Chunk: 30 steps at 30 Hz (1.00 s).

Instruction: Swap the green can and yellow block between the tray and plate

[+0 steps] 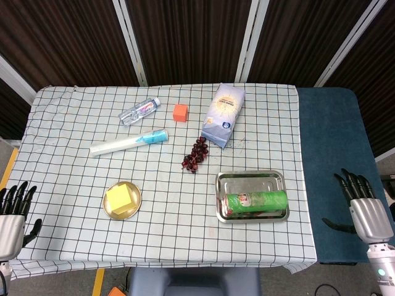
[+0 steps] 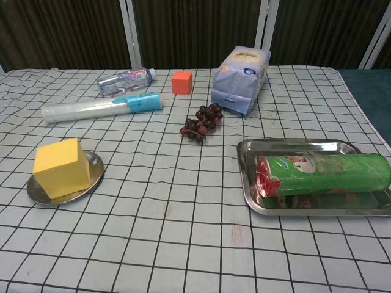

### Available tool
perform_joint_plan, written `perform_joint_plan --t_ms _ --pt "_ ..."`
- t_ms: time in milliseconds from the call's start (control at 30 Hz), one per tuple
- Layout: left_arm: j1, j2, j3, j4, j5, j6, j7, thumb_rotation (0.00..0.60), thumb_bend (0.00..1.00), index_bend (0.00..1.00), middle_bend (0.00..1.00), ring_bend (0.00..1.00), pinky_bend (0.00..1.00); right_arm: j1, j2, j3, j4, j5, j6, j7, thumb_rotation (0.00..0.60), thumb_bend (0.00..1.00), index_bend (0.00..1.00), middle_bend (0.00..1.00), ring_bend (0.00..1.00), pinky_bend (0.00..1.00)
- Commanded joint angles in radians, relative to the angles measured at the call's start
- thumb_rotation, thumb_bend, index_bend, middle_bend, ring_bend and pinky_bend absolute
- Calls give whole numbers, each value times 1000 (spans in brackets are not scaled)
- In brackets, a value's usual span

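Both hands (image 1: 13, 213) (image 1: 364, 206) open, far from green can (image 1: 256, 201)

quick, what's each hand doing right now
Left hand: open, fingers spread, holding nothing.
Right hand: open, fingers spread, holding nothing.

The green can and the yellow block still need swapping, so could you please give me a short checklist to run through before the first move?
1. Green can lying on its side inside the tray: ok.
2. Yellow block sitting on the plate: ok.
3. Left hand empty, fingers apart, at the table's near left edge: ok.
4. Right hand empty, fingers apart, off to the right over the blue surface: ok.
5. Open cloth between plate and tray to set one item down: ok; the grapes lie further back.
6. Whether the can will stay put on the round plate without rolling: cannot tell.
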<state>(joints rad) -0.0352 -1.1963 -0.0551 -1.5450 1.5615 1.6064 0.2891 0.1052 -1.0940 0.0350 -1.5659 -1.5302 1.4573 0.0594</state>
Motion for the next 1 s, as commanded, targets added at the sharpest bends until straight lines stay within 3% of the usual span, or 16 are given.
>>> perform_joint_plan --t_ms 33,367,633,800,1000 --pt "0 0 -1 0 -1 1 1 600 374 46 8 0 71 1 -4 3 3 4 -1 -4 600 48 0 0 0 0" --pt "-7 -3 5 17 7 -8 -23 600 374 53 22 0 71 -4 -22 12 12 6 14 -15 600 48 0 0 0 0" --pt "-8 6 9 0 3 -15 -40 600 375 103 73 9 70 16 -37 -15 55 -86 18 16 600 48 0 0 0 0" --pt "-2 11 10 -8 2 -6 -39 600 375 105 82 9 71 94 -8 -30 11 -132 -94 35 600 48 0 0 0 0" --pt "0 13 5 -6 -7 -1 -43 600 376 109 77 10 71 216 -20 -4 -33 -100 -286 -38 600 48 0 0 0 0"
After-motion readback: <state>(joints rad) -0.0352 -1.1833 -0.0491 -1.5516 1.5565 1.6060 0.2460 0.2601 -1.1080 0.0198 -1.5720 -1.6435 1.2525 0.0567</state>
